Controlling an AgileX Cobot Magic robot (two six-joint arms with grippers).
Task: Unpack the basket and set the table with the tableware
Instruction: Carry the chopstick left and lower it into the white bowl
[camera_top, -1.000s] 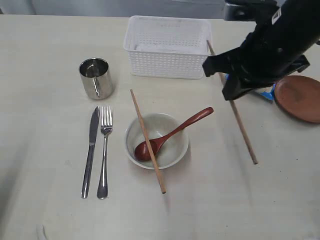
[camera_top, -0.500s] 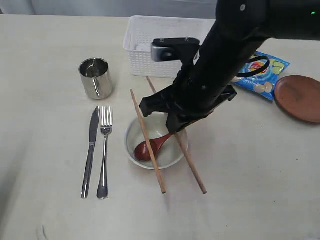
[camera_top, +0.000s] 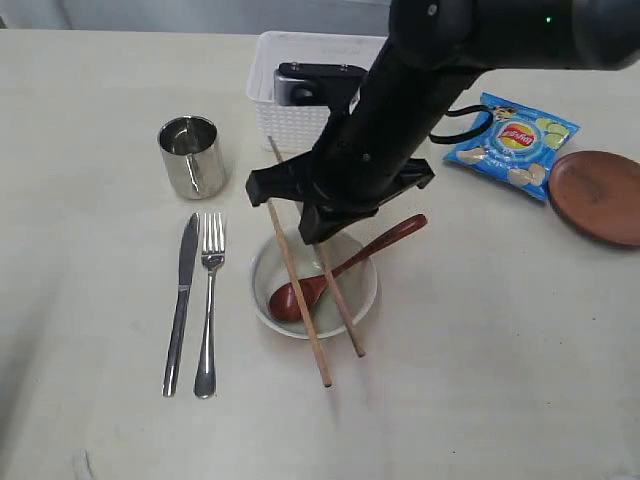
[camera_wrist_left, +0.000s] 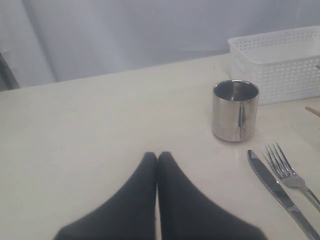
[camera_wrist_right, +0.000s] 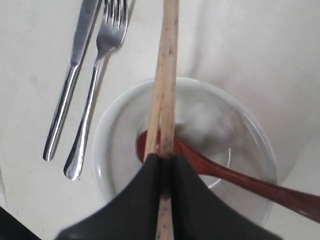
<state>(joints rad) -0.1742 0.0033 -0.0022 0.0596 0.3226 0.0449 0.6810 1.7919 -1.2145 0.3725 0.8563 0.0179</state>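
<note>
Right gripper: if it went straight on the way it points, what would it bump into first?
Probably the off-white round bowl below the right gripper, near the reddish-brown wooden spoon in it; the brown wooden chopstick it holds may touch first. Depth unclear.

right arm (camera_top: 440, 70): glossy black, rounded | left hand (camera_wrist_left: 157, 160): black, tapered

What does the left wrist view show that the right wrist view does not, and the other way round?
Only the left wrist view shows the mug, the basket and the left gripper, which is shut and holds nothing. Only the right wrist view shows the bowl with the spoon in it, and the right gripper, shut on a chopstick. Both views show the knife, the fork and the table.
</note>
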